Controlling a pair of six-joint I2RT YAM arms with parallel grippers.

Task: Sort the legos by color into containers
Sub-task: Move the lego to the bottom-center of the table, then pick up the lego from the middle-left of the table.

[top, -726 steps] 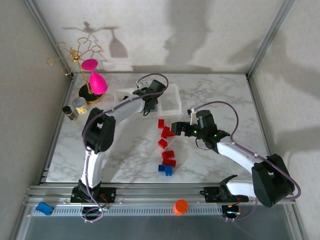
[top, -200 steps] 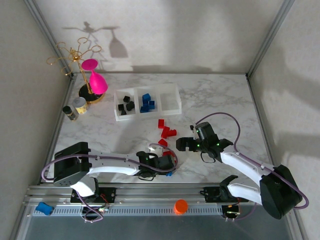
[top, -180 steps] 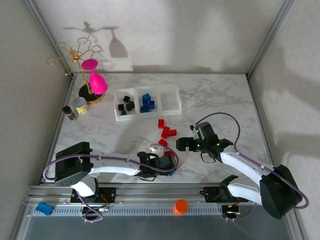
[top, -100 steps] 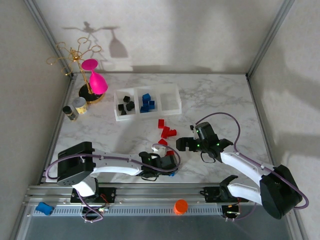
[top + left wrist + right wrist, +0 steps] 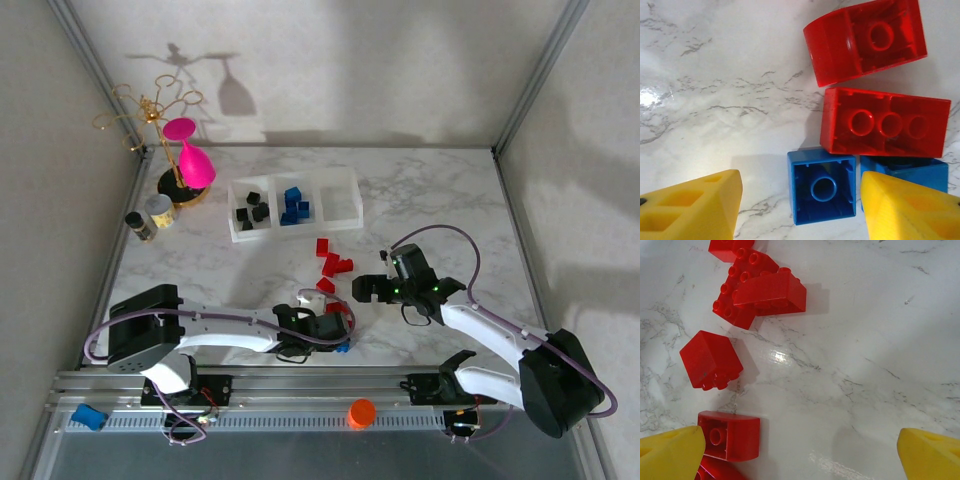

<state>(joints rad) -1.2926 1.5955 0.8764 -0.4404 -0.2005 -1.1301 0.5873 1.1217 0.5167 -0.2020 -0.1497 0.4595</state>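
Left end effector (image 5: 800,192) we find open, yellow fingers (image 5: 690,210) either side of a blue lego (image 5: 823,186) at lower centre of its wrist view; right end effector (image 5: 800,440) spread wide over red legos (image 5: 770,292) at upper left; we see the containers (image 5: 340,203) on the tabletop (image 5: 440,200), upper centre from above.

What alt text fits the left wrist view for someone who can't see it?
Open yellow jaws flank a small blue brick, lying hollow side up on the marble table. A second blue brick sits beside it, and two red bricks lie beyond, also hollow side up.
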